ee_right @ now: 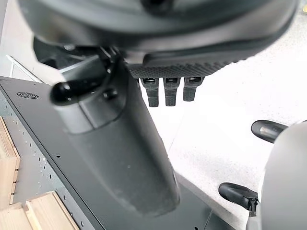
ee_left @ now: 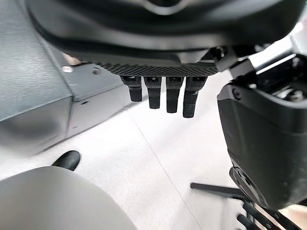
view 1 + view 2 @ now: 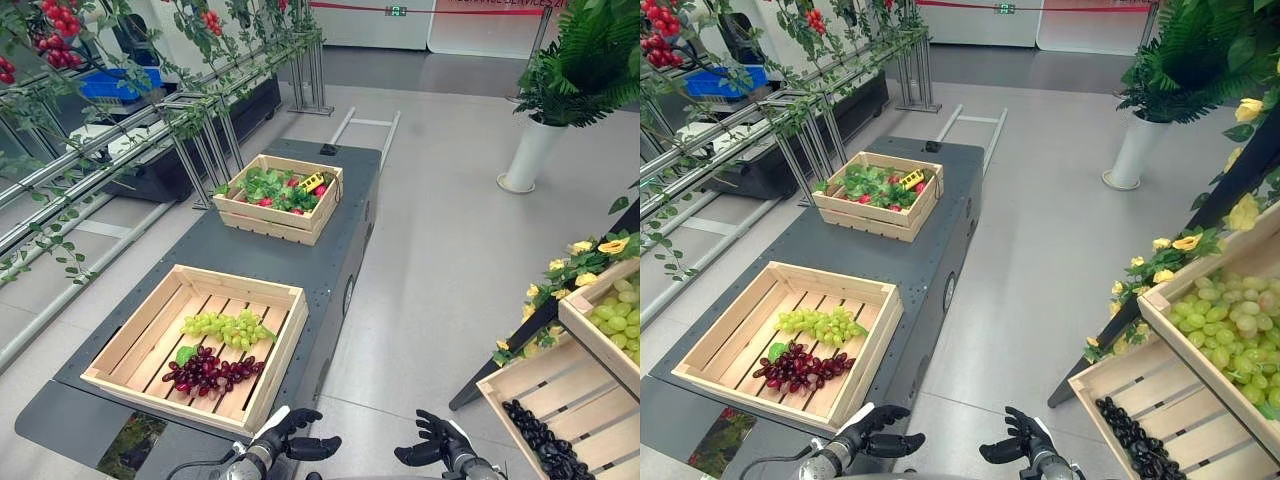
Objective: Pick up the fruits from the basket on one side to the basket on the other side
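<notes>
Both hands hang low at the near edge of the head camera's picture, in front of the dark grey cart [image 3: 330,240]: the left hand [image 3: 290,438] just off the cart's near corner, the right hand [image 3: 436,446] beside it over the pale floor [image 3: 430,260], each with relaxed fingers and nothing in them. On the cart's near end sits a wooden crate [image 3: 128,345] holding a bunch of green grapes [image 3: 225,327] and, nearer the robot, a bunch of dark red grapes [image 3: 208,372]. At the cart's far end stands a second wooden crate [image 3: 258,215] filled with leafy greens and red fruit. To the right of the cart, sloping display crates [image 3: 1120,385] hold black grapes [image 3: 1135,435] below and more pale green grapes [image 3: 1230,335] above, edged with yellow flowers. A white potted plant [image 3: 530,150] stands farther back. From the left wrist, the left hand's fingers [image 2: 163,93] point out straight over the floor beside the cart's side. From the right wrist, the right hand's fingers [image 1: 169,91] also extend loosely, empty, with the pale floor below.
</notes>
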`<state>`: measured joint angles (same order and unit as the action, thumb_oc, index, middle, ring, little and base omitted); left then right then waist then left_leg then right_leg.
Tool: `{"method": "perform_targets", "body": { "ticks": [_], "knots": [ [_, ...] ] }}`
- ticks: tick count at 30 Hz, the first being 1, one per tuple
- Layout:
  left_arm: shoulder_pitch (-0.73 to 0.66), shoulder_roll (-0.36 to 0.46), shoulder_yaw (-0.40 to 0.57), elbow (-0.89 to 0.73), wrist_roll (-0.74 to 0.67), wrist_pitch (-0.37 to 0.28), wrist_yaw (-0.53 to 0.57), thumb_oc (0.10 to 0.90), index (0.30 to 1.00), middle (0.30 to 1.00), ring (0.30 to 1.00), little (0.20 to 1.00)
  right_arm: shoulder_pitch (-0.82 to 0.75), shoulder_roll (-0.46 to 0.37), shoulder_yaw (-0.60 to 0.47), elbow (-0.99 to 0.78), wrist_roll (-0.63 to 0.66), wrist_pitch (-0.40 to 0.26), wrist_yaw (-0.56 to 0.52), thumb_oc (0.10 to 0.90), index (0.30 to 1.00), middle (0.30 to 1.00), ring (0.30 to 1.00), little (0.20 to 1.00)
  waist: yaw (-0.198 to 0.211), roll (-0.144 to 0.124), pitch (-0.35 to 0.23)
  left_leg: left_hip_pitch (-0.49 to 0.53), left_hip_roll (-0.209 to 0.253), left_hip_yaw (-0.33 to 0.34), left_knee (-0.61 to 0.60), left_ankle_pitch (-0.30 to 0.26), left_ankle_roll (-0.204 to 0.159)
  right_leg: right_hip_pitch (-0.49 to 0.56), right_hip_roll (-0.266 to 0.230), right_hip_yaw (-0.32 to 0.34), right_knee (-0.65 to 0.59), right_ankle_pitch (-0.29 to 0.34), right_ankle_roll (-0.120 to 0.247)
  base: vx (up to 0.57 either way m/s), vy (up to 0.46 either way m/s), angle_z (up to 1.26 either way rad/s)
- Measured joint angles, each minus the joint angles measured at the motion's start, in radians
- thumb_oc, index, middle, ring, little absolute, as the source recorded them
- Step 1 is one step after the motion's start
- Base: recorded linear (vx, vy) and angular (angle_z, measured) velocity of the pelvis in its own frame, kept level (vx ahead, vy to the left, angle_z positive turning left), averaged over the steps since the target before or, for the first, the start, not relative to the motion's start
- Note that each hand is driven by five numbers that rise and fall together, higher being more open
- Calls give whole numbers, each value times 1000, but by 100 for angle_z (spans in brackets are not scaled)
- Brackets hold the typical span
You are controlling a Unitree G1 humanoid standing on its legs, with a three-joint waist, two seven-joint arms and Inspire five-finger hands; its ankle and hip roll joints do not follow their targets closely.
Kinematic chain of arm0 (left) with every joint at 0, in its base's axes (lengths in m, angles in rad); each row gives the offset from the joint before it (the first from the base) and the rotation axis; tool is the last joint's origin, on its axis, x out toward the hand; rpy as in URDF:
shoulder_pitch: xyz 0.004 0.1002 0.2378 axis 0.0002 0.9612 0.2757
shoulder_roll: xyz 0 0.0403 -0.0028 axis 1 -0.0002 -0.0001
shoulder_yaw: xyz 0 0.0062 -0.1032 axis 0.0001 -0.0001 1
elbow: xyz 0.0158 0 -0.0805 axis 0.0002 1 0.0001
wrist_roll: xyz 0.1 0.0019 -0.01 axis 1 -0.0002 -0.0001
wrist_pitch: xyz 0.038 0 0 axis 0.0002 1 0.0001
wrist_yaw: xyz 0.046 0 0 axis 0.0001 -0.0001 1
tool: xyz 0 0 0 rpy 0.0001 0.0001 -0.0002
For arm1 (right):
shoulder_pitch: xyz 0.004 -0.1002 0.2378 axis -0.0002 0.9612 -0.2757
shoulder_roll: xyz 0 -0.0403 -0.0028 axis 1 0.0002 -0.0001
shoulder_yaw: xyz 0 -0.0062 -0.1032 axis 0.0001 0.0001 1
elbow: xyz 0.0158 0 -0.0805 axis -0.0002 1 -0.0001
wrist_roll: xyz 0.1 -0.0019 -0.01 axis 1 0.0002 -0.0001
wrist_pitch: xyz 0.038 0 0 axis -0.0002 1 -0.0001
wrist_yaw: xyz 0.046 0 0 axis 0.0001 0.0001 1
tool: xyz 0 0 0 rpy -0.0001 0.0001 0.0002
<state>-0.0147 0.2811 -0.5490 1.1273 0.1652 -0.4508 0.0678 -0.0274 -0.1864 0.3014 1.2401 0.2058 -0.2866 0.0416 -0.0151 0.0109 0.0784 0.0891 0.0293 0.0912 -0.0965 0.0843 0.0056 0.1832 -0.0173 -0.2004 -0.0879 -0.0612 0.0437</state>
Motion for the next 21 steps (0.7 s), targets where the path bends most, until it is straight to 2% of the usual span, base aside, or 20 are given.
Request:
{"method": "perform_targets", "body": {
  "ticks": [2, 7, 10, 12, 18, 21],
  "knots": [
    [1, 0, -8, -26, -4, -34, 16, 800, 900, 900, 900, 900, -3, -1, 1, 0, 0, 0, 0, 800, 900, 900, 900, 900, 1, 1, 6, -1, 0, 0, 0, 0, 0, -1, 0, 0, 0, 0, 0, 0, 0, 0],
    [5, 18, -9, -230, -73, -83, 47, 800, 900, 900, 900, 900, -5, -12, 33, -35, 0, 3, 4, 800, 900, 900, 900, 900, 6, 11, 23, -21, -1, -4, 0, 2, 0, -16, 0, -2, 2, 3, 1, -2, 2, 1],
    [3, 31, 28, -345, -107, -139, 67, 800, 900, 900, 900, 900, -5, -13, 33, -44, 0, 6, 4, 800, 900, 900, 900, 900, 8, 13, 37, -23, -1, -8, 0, 2, -1, -16, 0, -7, 1, 3, 1, -10, 13, 4],
    [-4, 47, 55, -427, -143, -148, 80, 800, 900, 900, 900, 900, -5, -23, 33, -52, 0, 8, 3, 800, 900, 900, 900, 900, 9, 19, 47, -30, -2, -14, 0, 2, -1, -19, 0, -18, 0, 3, 1, -11, 20, 7],
    [-43, 92, 156, -516, -176, -139, 119, 800, 900, 900, 900, 900, -1, -41, 33, -70, -1, 10, 2, 800, 900, 900, 900, 900, 24, 35, 66, -34, -3, -27, 0, 3, -3, -19, -1, -34, -1, 1, -1, 10, 18, 5],
    [-74, 153, 207, -576, -206, -120, 138, 800, 900, 900, 900, 900, 7, -40, 33, -71, -2, 10, 0, 800, 900, 900, 900, 900, 38, 34, 67, -37, -4, -33, 0, 3, -3, -20, -1, -38, -1, 0, -1, 53, 37, 5]
  ]
}}
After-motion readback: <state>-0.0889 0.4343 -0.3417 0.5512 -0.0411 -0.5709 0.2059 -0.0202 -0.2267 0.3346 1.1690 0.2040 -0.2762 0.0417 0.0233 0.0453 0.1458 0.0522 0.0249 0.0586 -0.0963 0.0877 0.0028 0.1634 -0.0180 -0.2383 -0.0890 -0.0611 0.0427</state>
